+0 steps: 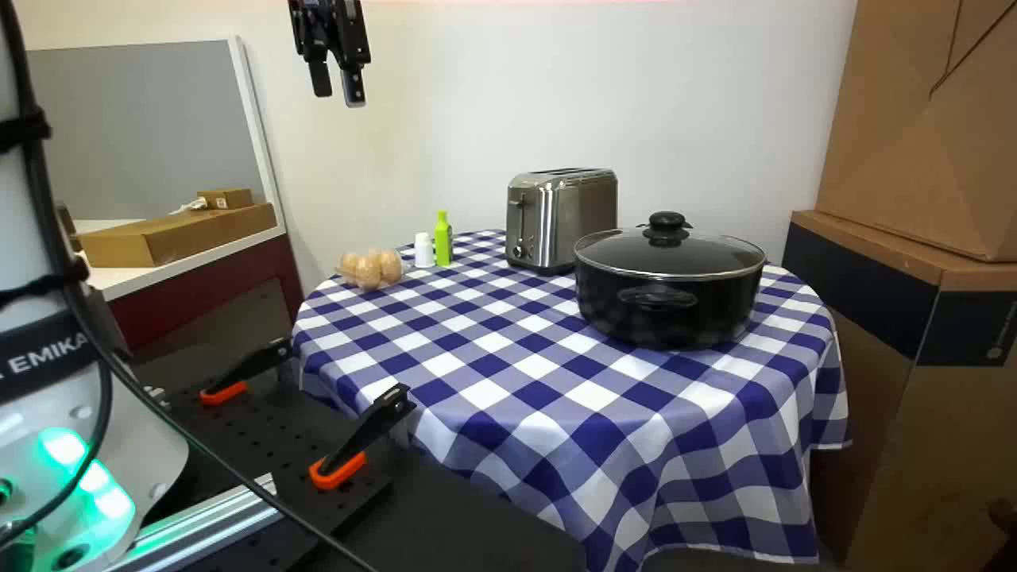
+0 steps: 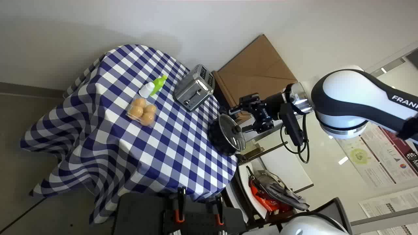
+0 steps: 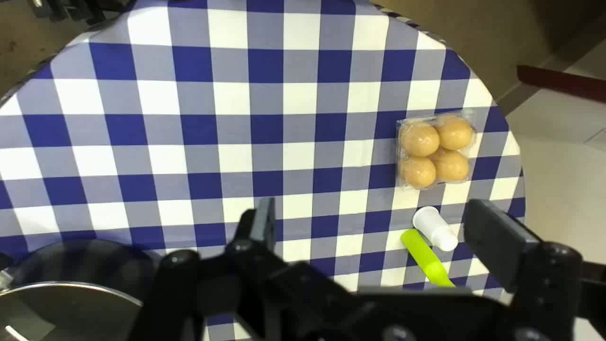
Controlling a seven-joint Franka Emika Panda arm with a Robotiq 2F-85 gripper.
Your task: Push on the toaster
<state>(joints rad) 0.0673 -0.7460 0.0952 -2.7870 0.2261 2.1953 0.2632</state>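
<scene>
The shiny silver toaster [image 1: 556, 221] stands upright at the back of the checked table, behind the black pot. It also shows in an exterior view from above [image 2: 192, 91]. Its narrow end carries a lever near the top [image 1: 517, 203] and a knob low down [image 1: 520, 251]. Dark slots show in its top. My gripper [image 1: 338, 95] hangs high above the table, apart from the toaster, fingers pointing down. It also shows in an exterior view [image 2: 237, 121]. In the wrist view my gripper [image 3: 371, 222] has its fingers wide apart with nothing held. The toaster is out of the wrist view.
The lidded black pot [image 1: 667, 306] stands beside the toaster, also in the wrist view [image 3: 80, 308]. Several brown eggs in a clear pack [image 3: 435, 151], a white bottle [image 3: 434, 228] and a green bottle [image 3: 426, 255] are on the table. Cardboard boxes [image 1: 914, 238] stand beside the table.
</scene>
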